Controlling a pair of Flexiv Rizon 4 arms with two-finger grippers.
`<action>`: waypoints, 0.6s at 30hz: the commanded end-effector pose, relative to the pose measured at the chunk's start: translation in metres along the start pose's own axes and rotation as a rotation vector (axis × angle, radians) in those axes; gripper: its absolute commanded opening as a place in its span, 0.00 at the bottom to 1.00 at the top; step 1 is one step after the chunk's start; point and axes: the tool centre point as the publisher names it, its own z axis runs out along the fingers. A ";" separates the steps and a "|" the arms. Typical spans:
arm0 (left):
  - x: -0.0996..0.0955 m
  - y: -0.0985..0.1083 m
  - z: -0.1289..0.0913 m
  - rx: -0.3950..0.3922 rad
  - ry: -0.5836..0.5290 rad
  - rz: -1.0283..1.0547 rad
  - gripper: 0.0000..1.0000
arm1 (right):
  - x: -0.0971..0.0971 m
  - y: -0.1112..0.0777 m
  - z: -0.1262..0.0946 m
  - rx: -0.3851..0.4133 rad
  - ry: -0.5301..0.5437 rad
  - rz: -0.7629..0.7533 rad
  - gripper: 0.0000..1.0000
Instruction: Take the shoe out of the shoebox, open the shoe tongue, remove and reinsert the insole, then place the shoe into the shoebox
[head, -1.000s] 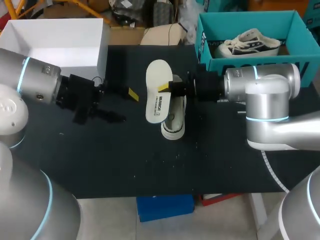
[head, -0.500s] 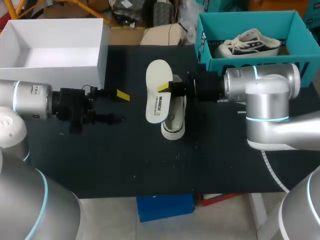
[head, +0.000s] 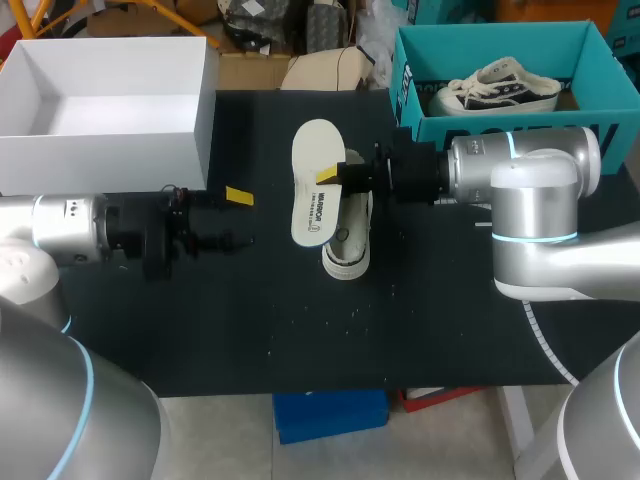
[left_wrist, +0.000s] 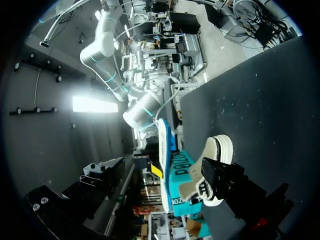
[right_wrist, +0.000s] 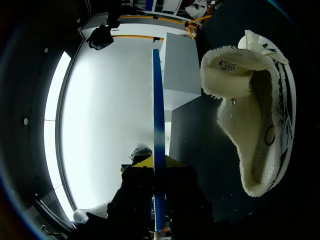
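My right gripper (head: 333, 176) clamped on insole (head: 313, 190), holding it over shoe (head: 347, 252) on table (head: 300, 330), beside teal shoebox (head: 500, 130); my left gripper (head: 238, 218) spread, empty, well apart from shoe

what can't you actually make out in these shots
Head view: part of the white fleece-lined shoe lies hidden under the white foam insole.
Head view: the right claw shows one yellow tip; the insole hides the other.
Right wrist view: the insole is edge-on, its faces unseen.
Head view: the near wall of the teal cardboard shoebox hides part of its floor.
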 end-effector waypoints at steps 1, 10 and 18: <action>0.004 0.010 0.002 -0.015 -0.023 0.018 1.00 | 0.000 0.000 0.002 -0.003 -0.001 0.000 0.00; 0.013 0.045 0.017 -0.060 -0.029 0.029 1.00 | 0.000 0.000 0.002 -0.003 -0.001 0.000 0.00; 0.015 0.069 0.045 -0.008 -0.033 0.081 0.81 | 0.000 0.000 0.002 -0.003 -0.001 0.000 0.00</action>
